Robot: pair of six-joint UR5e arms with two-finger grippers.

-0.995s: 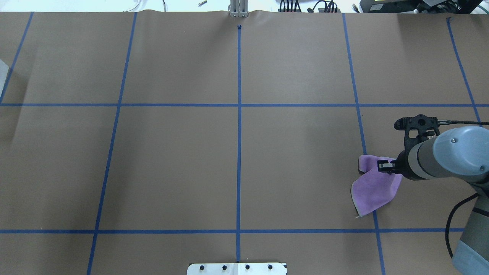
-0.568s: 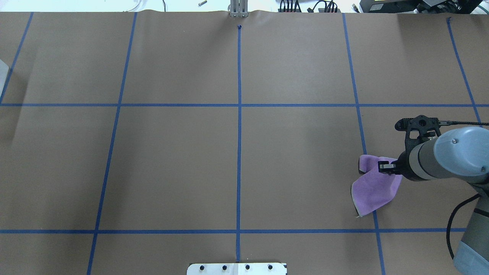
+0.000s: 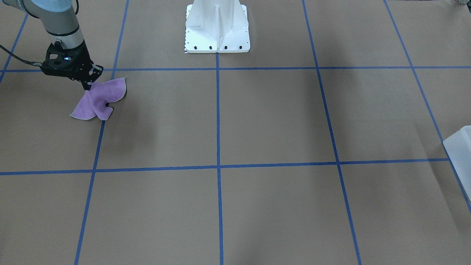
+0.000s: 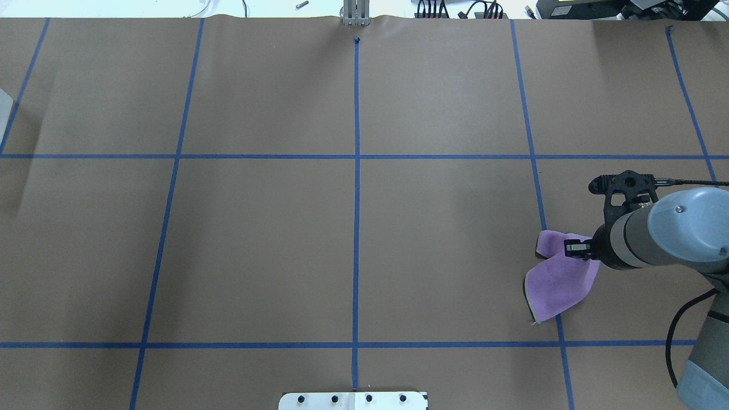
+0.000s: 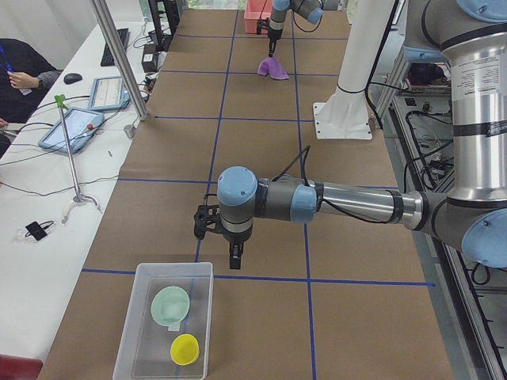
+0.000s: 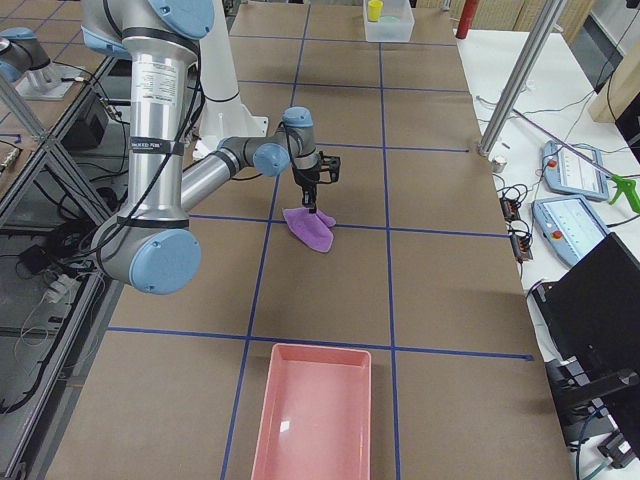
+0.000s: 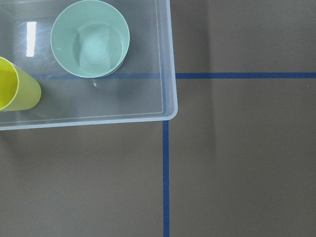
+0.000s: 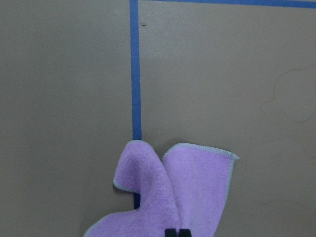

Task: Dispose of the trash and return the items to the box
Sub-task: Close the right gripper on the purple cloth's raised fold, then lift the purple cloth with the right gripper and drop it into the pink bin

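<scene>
The right gripper (image 3: 87,87) pinches the cloth (image 3: 106,92), upper left. I think it should lift high so no corner drags, then go to the box (image 3: 460,151).

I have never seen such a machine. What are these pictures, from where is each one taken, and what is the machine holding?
You see two robot arms by a white pedestal, at a table covered with brown paper and blue tape lines. Two cameras look down from above, two look along the table from its ends, and one sits on each wrist. The right gripper is shut on a purple cloth, pinching a raised fold while the edges lie on the paper. The left gripper hangs near the box, a clear container holding a green bowl and a yellow cup. I cannot tell whether this gripper is open. A pink tray lies at the other end.
</scene>
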